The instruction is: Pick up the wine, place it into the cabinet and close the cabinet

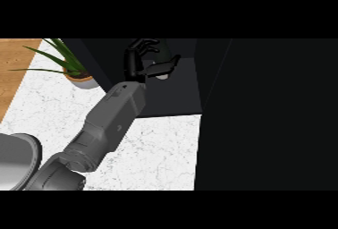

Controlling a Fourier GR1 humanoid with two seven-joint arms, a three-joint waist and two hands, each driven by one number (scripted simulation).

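My left hand is reached into the dark cabinet at the back of the counter, its grey forearm running up from the lower left. The fingers are relaxed and spread, with the thumb standing out to the right. A small pale part of the wine bottle shows just under the thumb; the rest of the bottle is lost in the cabinet's dark inside. The black cabinet door stands open and fills the right of the view. My right hand does not show.
A potted plant stands on the white marble counter left of the cabinet. A grey round part of my left arm shows at the lower left edge. Wooden floor shows at the top left.
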